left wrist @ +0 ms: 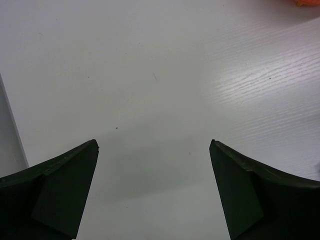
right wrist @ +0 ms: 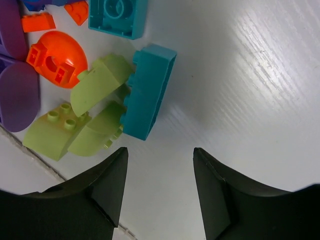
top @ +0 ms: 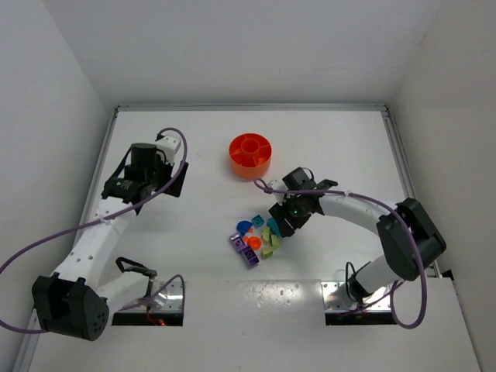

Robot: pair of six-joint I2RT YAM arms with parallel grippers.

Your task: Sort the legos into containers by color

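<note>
Legos (top: 256, 236) lie in a loose cluster on the white table (top: 194, 256). None is in the right gripper (right wrist: 159, 152), whose jaws stand parted and empty just short of a long teal brick (right wrist: 149, 90). Beside that brick's left flank lie 3 pale green pieces (right wrist: 100, 82), with an orange rounded piece (right wrist: 55, 57) and purple ones (right wrist: 17, 95) beyond. The orange tray (top: 249, 166) stands well apart, farther back. The left gripper (left wrist: 154, 145) is spread wide over the table, holding nothing.

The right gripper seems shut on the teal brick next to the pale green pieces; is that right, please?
Not quite: the right gripper is open and empty, as the right wrist view shows. The teal brick does lie next to the pale green pieces.
</note>
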